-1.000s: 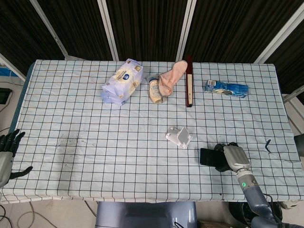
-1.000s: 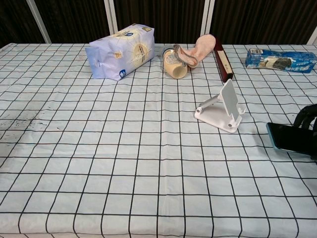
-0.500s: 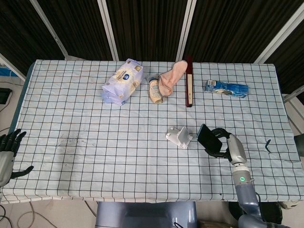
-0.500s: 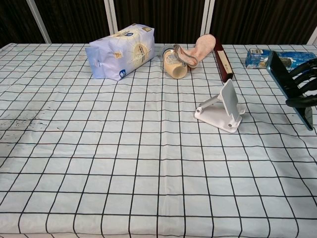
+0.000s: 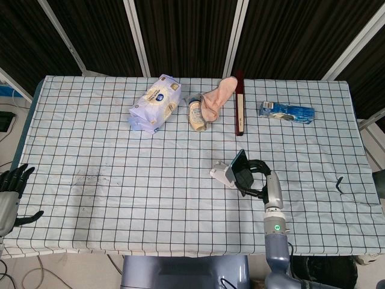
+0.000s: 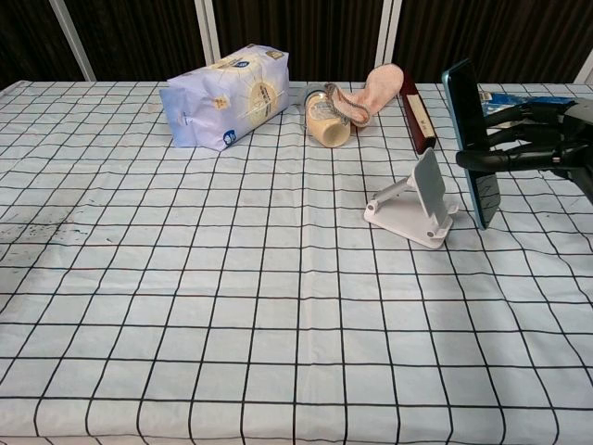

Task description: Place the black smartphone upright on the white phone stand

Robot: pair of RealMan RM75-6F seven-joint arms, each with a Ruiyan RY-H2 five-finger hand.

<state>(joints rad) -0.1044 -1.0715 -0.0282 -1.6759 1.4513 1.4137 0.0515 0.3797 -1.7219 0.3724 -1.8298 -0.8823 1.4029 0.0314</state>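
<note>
Checked cloth covers the table [image 5: 90, 138], with dark slatted panels behind it along the top of both views. Over the last second I have lifted the phone [image 6: 471, 144] off the cloth at the lower right of the head view, where it lay flat under my right hand [image 5: 261, 180], turned it up on end, and carried it left toward the centre. Now my right hand grips it from behind, fingers [image 6: 514, 139] wrapped around its back, and it hangs in the air nearly vertical, tilted a little. In the chest view it sits at the right of the frame, just beside the stand [image 6: 419, 202] and on its right, its lower end level with the stand's backrest but apart from it; I see no contact yet. In the head view the phone overlaps the stand's right side, so I judge it is close above the cradle rather than in it. That puts the carry about done, and what remains is the seating: I think I need to bring the phone a touch further left and lower its bottom edge onto the stand's lip, leaning it against the backrest, before letting go. The stand looks light, so a nudge could slide it. My left hand [image 5: 11, 192] stays at the lower left edge of the head view, fingers spread, holding nothing, off the table.
</note>
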